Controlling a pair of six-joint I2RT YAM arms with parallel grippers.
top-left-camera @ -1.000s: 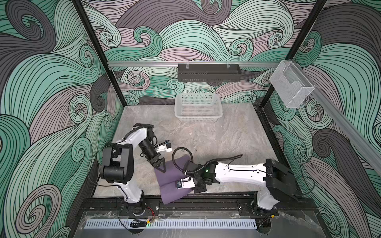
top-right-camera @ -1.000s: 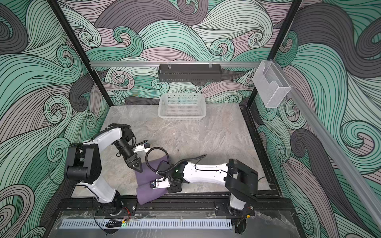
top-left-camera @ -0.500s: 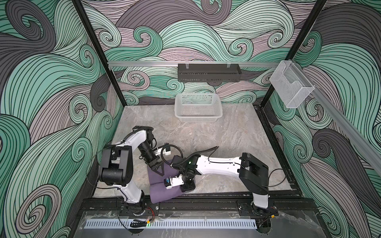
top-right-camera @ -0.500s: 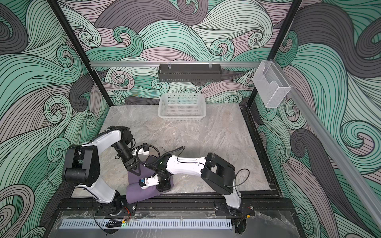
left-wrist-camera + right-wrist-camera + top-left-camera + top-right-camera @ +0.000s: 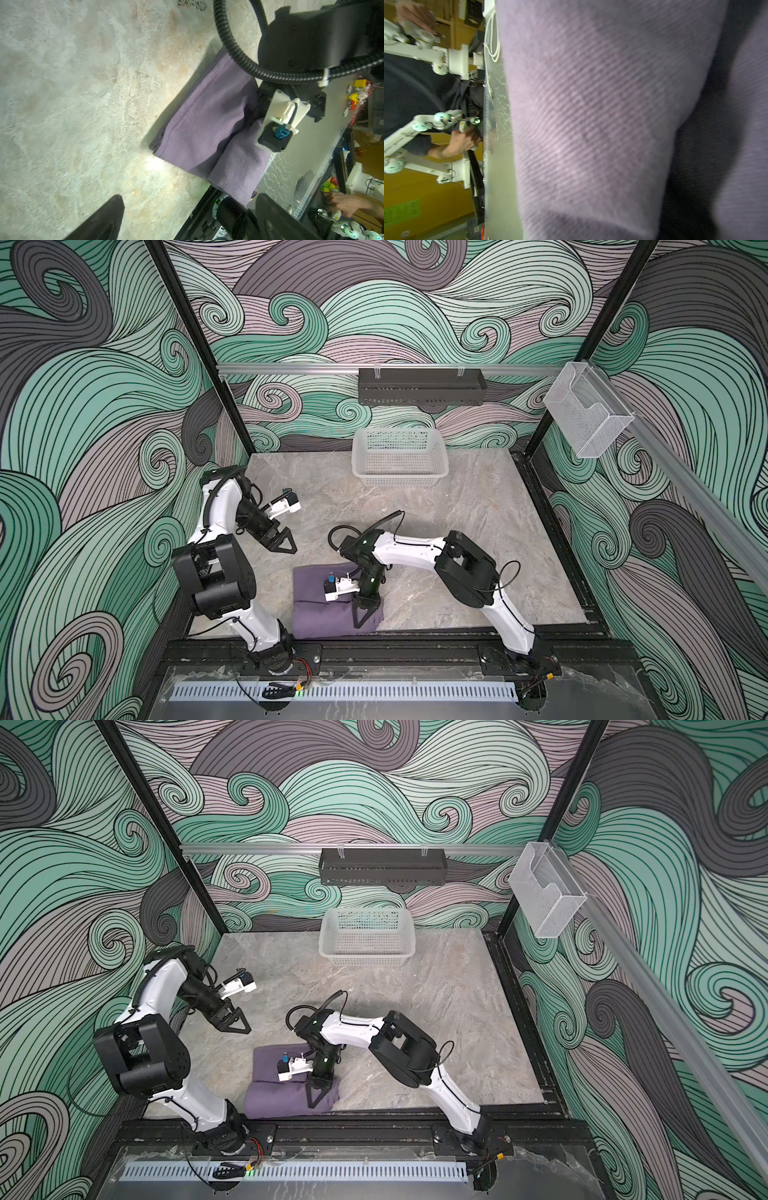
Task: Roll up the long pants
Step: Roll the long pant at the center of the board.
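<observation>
The right tool [image 5: 360,619] had its jaws almost pressed together, pinching the right end of the long pants [image 5: 320,616], a half-rolled bundle at the front edge of the counter [image 5: 457,506]. The left tool [image 5: 291,541], spread wide, hovered apart behind the bundle.

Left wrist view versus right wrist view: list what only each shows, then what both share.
Left wrist only: bare marble table, the right arm's wrist camera, and the stitched edge of the long pants. Right wrist only: the weave up close, filling most of the picture. Both: the long pants and a person's hand beyond the table's edge.
</observation>
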